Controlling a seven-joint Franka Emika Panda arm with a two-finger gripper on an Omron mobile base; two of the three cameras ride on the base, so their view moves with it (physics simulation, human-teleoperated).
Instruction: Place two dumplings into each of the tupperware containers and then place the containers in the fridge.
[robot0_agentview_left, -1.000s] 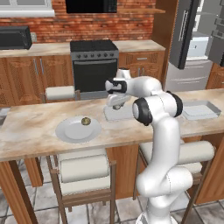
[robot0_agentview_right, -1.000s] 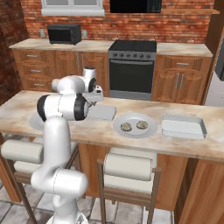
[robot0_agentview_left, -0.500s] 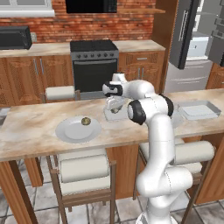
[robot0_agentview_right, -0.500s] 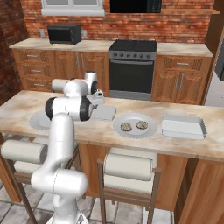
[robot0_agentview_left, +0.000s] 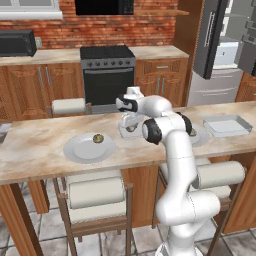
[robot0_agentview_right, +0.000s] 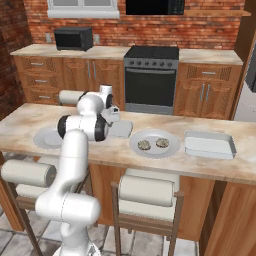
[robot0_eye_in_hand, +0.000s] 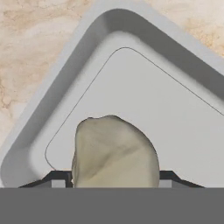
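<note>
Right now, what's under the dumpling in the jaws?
The hand view shows the dumpling between the jaws over the pale floor of a tupperware container, near one rounded corner. The floor directly beneath it is covered, so contact cannot be told.

Two cameras stand behind the arm, left and right, looking forward and down over the same counter (robot0_agentview_left: 35, 150); a third rides the hand, close above a tray (robot0_eye_in_hand: 175, 105)

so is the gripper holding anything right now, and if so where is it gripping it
Yes, the gripper holds a dumpling by its two opposite sides, above the corner of a container.
</note>
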